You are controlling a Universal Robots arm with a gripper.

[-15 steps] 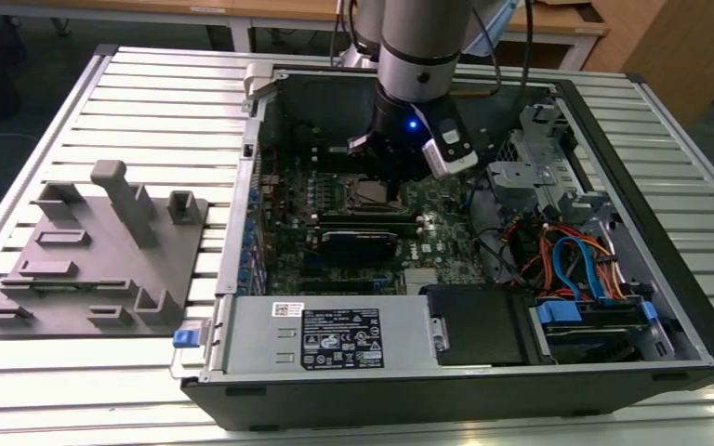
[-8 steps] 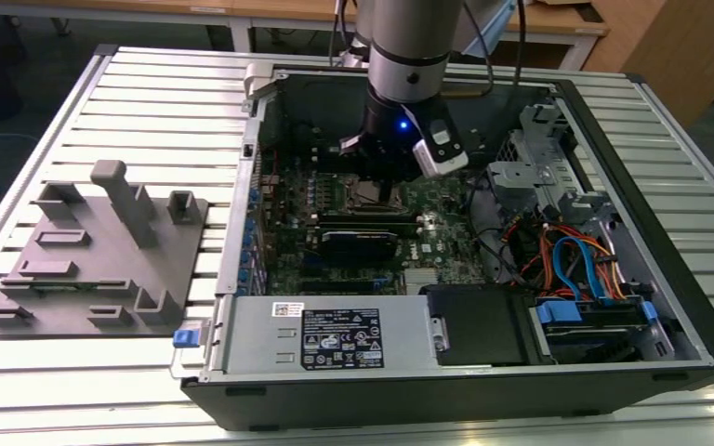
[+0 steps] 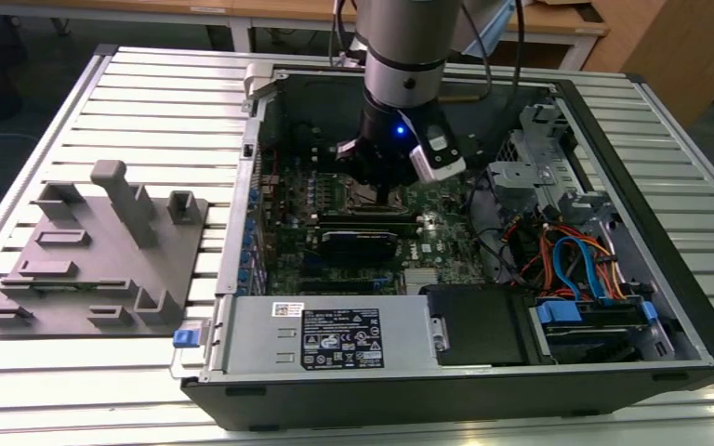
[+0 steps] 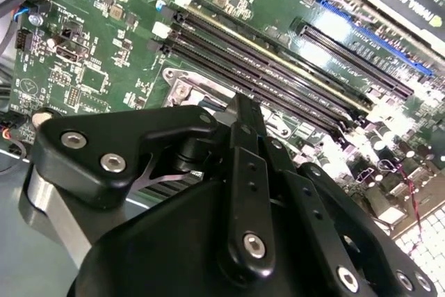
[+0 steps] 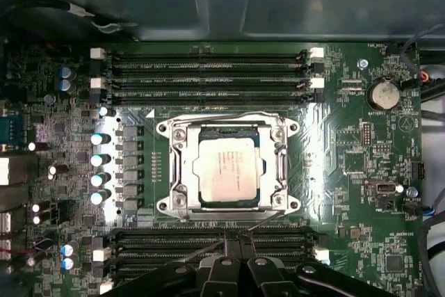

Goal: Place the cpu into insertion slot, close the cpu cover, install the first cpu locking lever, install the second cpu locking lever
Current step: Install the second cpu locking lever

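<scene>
The cpu (image 5: 229,169) sits flat in the insertion slot (image 5: 182,172), silver top up, with the cpu cover (image 5: 228,127) lying closed as a frame round it (levers look like thin wires, one along the frame's far edge, the other sticking out from the near edge over the nearer memory bank; whether the far one is latched I cannot tell). The slot sits between two banks of memory slots (image 5: 208,74) on the motherboard (image 5: 361,172).

The gripper (image 5: 233,245) has its fingers pressed together on nothing, the tip hovering just beside the slot's edge, over the nearer memory bank. In the exterior view the gripper (image 3: 382,190) hangs inside the open computer case (image 3: 482,390), above the slot.

Handling, as a judgement: chip is light, stiff and fragile, best touched by its edges; levers are springy thin steel, slippery, best pushed near the hooked end.
</scene>
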